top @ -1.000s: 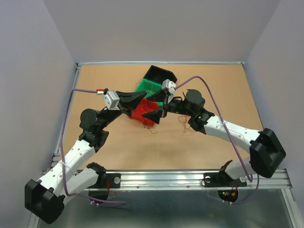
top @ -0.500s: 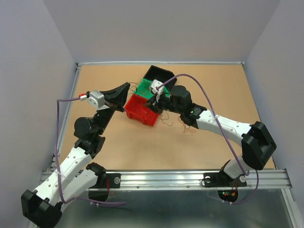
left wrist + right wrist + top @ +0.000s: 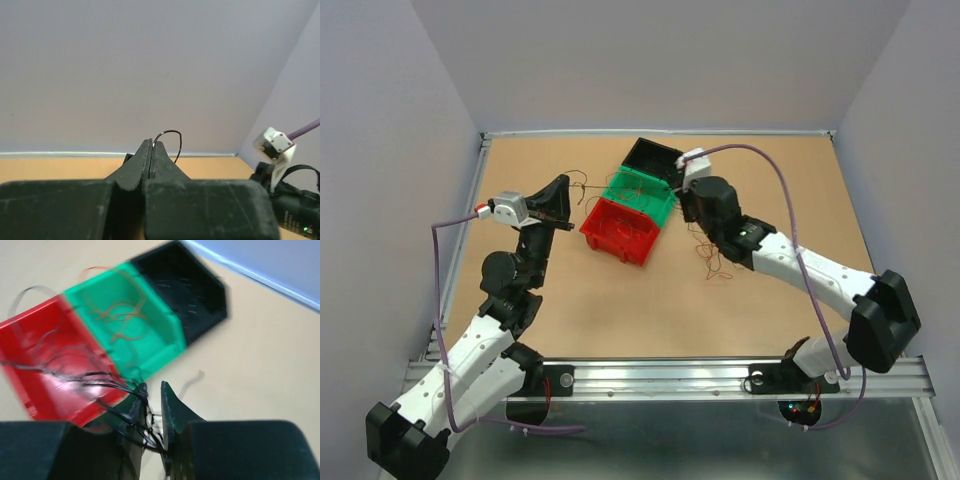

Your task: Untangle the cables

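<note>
The cables are hair-thin wires. My left gripper [image 3: 565, 182] is raised left of the bins, shut on one dark wire [image 3: 172, 133] that loops out of its tips [image 3: 151, 145] and runs right towards the bins [image 3: 588, 190]. My right gripper [image 3: 152, 386] hangs by the near edge of the green bin [image 3: 130, 325], its jaws almost together with a bunch of black wires [image 3: 90, 377] caught between them and draped round the left finger. Orange wires [image 3: 120, 315] lie in the green bin. A small reddish tangle [image 3: 712, 262] lies on the table under the right arm.
Three small bins stand in a diagonal row mid-table: red [image 3: 618, 230], green [image 3: 640, 192], black [image 3: 655, 158]. A metal rail [image 3: 483, 200] and grey walls edge the tan table. The right wrist [image 3: 715, 205] sits just right of the bins.
My left gripper has swung left and back from over the red bin, drawing a dark wire out. My right gripper has closed on the black wires and pulled back to the green bin's right side.
</note>
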You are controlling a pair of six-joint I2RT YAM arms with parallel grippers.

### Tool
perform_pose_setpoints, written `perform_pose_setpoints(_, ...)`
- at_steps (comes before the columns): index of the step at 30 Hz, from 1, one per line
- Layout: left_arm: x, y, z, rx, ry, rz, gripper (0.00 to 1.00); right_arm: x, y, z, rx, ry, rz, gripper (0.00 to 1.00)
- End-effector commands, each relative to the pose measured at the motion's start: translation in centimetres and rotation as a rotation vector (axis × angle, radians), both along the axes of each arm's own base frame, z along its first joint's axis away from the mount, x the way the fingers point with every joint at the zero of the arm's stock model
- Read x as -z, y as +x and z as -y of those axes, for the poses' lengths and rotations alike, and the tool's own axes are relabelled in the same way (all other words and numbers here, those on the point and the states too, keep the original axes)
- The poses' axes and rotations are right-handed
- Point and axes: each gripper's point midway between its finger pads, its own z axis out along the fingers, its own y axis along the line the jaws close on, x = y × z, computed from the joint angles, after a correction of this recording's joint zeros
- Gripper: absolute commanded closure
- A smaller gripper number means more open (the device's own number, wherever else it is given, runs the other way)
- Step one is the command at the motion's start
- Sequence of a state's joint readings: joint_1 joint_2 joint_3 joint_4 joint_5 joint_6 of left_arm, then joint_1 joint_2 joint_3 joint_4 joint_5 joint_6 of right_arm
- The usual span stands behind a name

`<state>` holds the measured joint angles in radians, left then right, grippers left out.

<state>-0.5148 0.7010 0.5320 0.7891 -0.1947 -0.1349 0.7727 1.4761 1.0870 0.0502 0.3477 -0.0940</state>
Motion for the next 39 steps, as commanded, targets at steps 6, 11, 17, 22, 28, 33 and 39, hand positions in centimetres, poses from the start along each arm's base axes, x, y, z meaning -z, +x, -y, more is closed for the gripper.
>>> perform_pose_setpoints(6, -5.6, -1.6, -4.0, -0.124, -0.154, 0.166, 1.00, -4.8, 0.7, 21.1, 0.769, 0.225, 0.116, 0.81)
perform_pose_setpoints(11, -5.6, -1.5, -3.3, -0.099, -0.137, 0.168, 1.00, -5.3, 0.7, 22.6, 0.818, 0.263, 0.141, 0.99)
perform_pose_setpoints(17, -5.4, -1.1, -3.5, -0.116, -0.137, 0.156, 1.00, -5.5, 0.5, 23.8, 0.887, 0.278, 0.169, 0.99)
perform_pose_setpoints(22, -5.0, -0.3, -5.4, -0.227, -0.156, 0.122, 1.00, -6.5, -1.3, 28.0, 1.070, 0.387, 0.246, 0.99)
perform_pose_setpoints(28, -4.5, 1.8, -10.6, -0.408, -0.241, 0.052, 1.00, -8.3, -6.0, 32.5, 1.213, 0.561, 0.388, 0.99)
perform_pose_setpoints(33, -4.2, 2.9, -11.3, -0.404, -0.247, 0.030, 1.00, -9.3, -9.1, 33.9, 1.228, 0.630, 0.459, 0.99)
perform_pose_setpoints(39, -5.6, 0.5, -9.9, -0.297, -0.218, 0.141, 1.00, -10.2, -7.0, 29.7, 0.917, 0.574, 0.382, 0.99)
